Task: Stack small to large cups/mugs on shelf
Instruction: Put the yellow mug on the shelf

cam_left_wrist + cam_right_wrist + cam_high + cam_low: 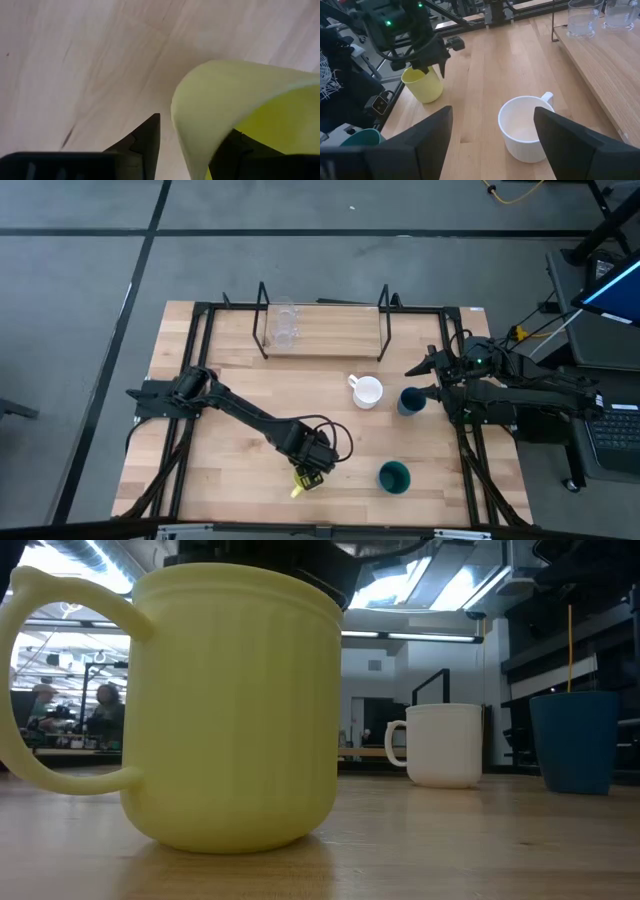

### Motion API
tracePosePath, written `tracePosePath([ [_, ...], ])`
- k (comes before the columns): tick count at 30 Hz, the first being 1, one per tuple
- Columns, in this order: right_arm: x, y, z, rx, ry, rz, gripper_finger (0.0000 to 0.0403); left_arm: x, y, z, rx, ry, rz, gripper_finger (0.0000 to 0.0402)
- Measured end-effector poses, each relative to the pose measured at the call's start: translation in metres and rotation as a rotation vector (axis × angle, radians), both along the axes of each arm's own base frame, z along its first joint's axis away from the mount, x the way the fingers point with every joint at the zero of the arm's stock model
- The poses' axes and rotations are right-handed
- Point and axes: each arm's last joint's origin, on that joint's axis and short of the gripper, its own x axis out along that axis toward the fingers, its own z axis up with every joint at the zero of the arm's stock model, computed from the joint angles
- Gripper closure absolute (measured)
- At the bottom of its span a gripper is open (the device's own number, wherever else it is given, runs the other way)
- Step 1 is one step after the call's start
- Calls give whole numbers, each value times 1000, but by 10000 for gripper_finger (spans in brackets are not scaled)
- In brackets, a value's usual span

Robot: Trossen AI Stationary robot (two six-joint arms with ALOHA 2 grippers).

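Six vessels are counted: two clear glass cups [284, 325] (on the shelf [330, 332]), two mugs, yellow [306, 477] and white [366, 391], and two cups, dark blue [411, 401] and dark green [394, 476].

No readable text, no labels, no brands, no numbers — nothing legible on mugs, shelf or tabletop

Pale wood on the table [240, 385], smooth, grain streaks running through it, soft sheen under the lights. The yellow mug [235, 705] reads as matt, faintly ribbed down its wall, maybe plastic, hard to say. At two o'clock from it, the white mug [525, 127] is glossy and smooth inside, ceramic by the look. The dark blue cup [575, 740] is dull, no shine. Up at twelve o'clock, the shelf [330, 330] is light wood with thin black wire ends, carrying two clear glass cups [600, 17], shiny and see-through. The dark green cup [394, 476] looks smooth.
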Motion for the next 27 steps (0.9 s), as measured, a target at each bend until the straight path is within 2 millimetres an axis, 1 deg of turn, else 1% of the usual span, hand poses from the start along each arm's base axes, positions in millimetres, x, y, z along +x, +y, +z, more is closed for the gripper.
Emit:
tracePosePath([
  [3, 0, 0, 0, 0, -1, 0, 121, 2, -1, 0, -7, -19, -5, 275],
  [6, 0, 0, 1, 0, -10, -1, 121, 2, 0, -1, 8, -22, 8, 289],
  [9, 1, 0, 2, 21, -19, -10, 121, 3, 4, -1, 4, -17, 104, 318],
  [13, 1, 0, 3, 37, -23, -16, 121, 7, 15, -1, -35, 11, 262, 384],
  [17, 1, 0, 3, 39, -22, -17, 121, 11, 28, 1, -48, 26, 306, 394],
  [21, 1, -1, 2, 55, -17, -54, 121, 19, 49, 18, -6, 24, 363, 396],
  [24, 1, -2, 2, 76, -11, -104, 121, 18, 70, 37, 77, 78, 433, 397],
  [27, 1, -2, 2, 92, -9, -114, 121, 15, 84, 55, 127, 123, 547, 398],
])
